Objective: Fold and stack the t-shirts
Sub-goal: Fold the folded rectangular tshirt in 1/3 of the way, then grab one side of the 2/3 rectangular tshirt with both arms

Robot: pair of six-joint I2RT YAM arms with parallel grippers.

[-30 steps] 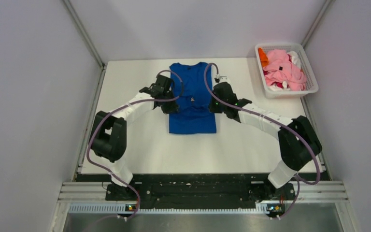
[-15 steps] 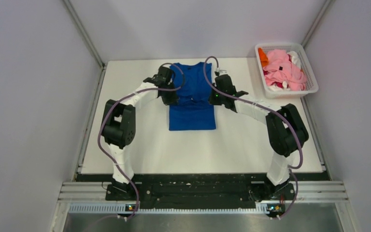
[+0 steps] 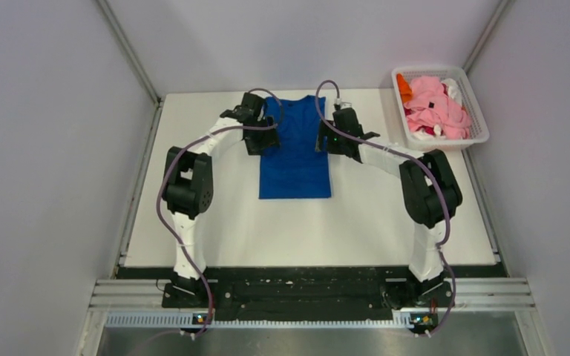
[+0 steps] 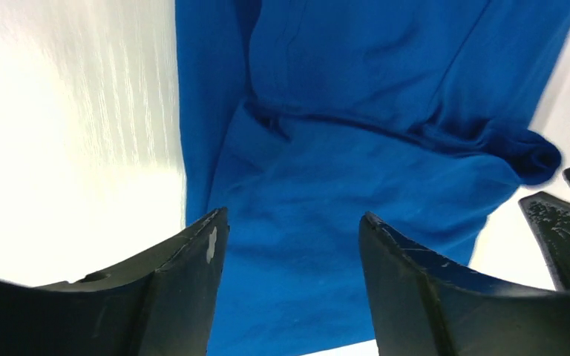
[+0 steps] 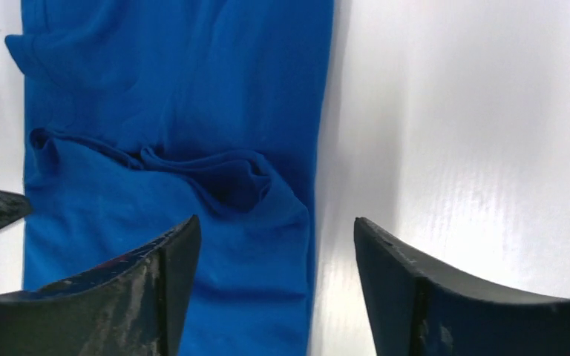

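Blue t-shirt [image 3: 295, 165] lies flat, long axis near-to-far, collar toward far edge. Left gripper [image 4: 291, 222], right gripper [image 5: 276, 222]: jaws apart above it.

Your shirt [image 3: 295, 165] is plain royal blue, the surface [image 3: 386, 216] white, the basket's [image 3: 449, 145] heap [image 3: 434, 105] mostly pink, fingers [image 4: 171, 297] black.
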